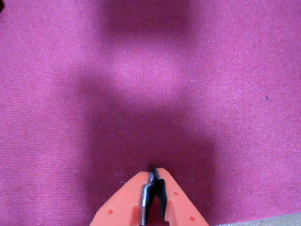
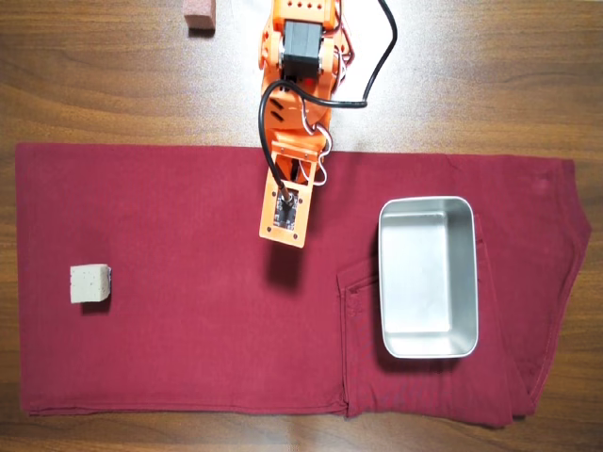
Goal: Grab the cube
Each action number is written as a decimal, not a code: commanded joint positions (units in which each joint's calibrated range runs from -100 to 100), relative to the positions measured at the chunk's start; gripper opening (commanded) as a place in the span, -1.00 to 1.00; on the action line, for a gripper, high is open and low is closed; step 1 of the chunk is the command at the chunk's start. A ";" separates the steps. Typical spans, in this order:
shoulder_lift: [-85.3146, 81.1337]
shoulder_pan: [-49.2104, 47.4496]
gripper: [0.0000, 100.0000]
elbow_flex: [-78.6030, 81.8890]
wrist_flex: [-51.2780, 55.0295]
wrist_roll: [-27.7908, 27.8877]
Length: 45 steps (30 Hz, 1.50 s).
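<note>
The cube (image 2: pixel 90 283) is small and pale beige. It sits on the dark red cloth (image 2: pixel 188 358) near its left edge in the overhead view and is out of the wrist view. The orange arm (image 2: pixel 294 113) reaches down from the top centre, and its end hangs over the middle of the cloth, far to the right of the cube. In the wrist view my gripper (image 1: pixel 154 172) has its orange jaws pressed together with nothing between them, above bare cloth (image 1: pixel 150 84).
A metal tray (image 2: pixel 381 282) lies on the right half of the cloth. A reddish-brown block (image 2: pixel 200 13) sits on the wooden table (image 2: pixel 94 75) at the top edge, left of the arm's base. A black cable (image 2: pixel 377 56) loops off the arm.
</note>
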 commanded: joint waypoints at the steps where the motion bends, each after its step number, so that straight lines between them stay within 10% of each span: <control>1: 0.38 -0.17 -1.00 0.37 1.13 -0.24; 36: 3.05 0.98 -0.99 -0.18 -0.16 1.12; 45: 59.42 13.46 -0.48 -56.62 -9.38 1.90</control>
